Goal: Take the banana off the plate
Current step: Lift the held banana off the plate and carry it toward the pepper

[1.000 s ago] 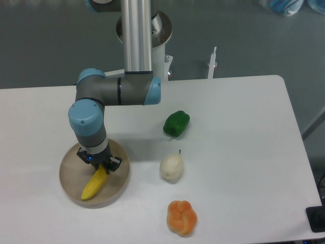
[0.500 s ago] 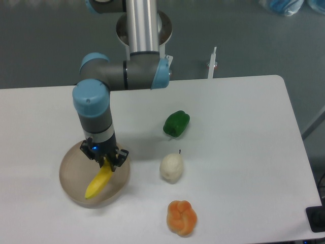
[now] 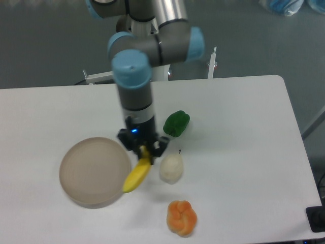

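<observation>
One end only: your tool (image 3: 143, 150) is clamped on the banana (image 3: 136, 173) | fruit hangs mid-frame over the plate (image 3: 91, 173) rim, beside the pear (image 3: 171, 168) | risk: it pivots, slips, or knocks the pear

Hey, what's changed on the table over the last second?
The tool, shut on the banana, has lifted it off the plate and swung right, toward the pear. The plate now lies bare. The plate, pear, green pepper and orange fruit kept their places.
</observation>
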`<state>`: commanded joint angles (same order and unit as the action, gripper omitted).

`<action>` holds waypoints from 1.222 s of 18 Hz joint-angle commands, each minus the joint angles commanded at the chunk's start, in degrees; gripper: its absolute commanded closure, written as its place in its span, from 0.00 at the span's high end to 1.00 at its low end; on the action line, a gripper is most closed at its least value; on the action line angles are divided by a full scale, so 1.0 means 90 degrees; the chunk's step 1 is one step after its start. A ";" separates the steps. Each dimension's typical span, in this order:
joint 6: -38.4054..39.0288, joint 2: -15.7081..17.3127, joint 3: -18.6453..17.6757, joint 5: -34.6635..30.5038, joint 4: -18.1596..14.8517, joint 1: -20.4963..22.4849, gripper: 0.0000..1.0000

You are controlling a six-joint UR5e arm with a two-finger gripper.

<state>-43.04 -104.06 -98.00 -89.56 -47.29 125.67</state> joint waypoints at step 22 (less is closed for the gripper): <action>-0.2219 -0.0039 0.0527 -0.0029 -0.0410 0.1095 0.34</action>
<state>-63.02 -104.41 -93.25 -89.82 -50.98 135.53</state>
